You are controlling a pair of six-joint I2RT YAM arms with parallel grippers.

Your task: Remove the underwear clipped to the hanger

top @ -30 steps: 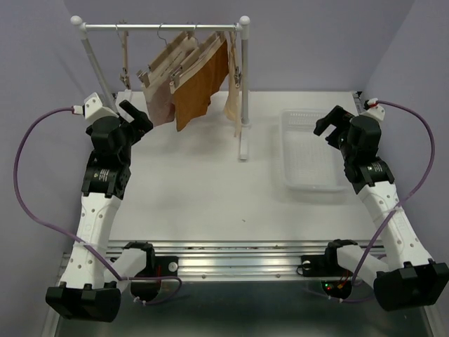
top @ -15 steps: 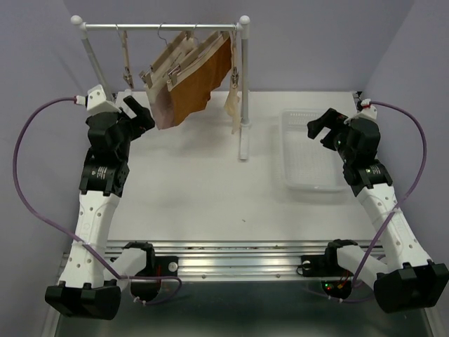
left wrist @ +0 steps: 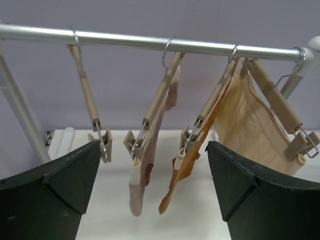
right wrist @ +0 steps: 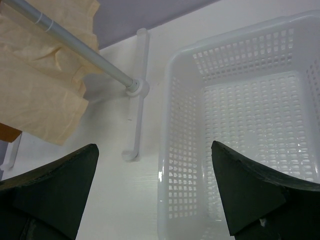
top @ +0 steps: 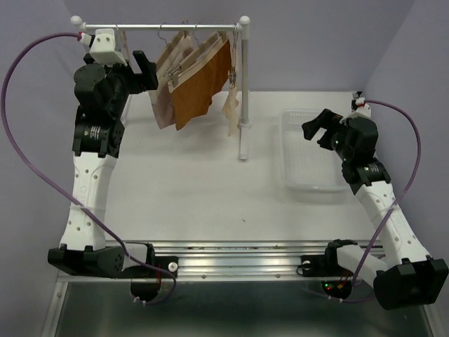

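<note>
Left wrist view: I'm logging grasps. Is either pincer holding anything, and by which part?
Nothing is held. The left pincer is open, short of the clipped underwear; the right pincer is open near the white basket.

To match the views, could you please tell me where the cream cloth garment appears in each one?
Top external: cream cloth garment hangs rightmost, beside the rack's pale metal right post.
Left wrist: garment at right, post beyond.
Right wrist: garment upper left, post crossing it.
Shared landmark: that post.
</note>
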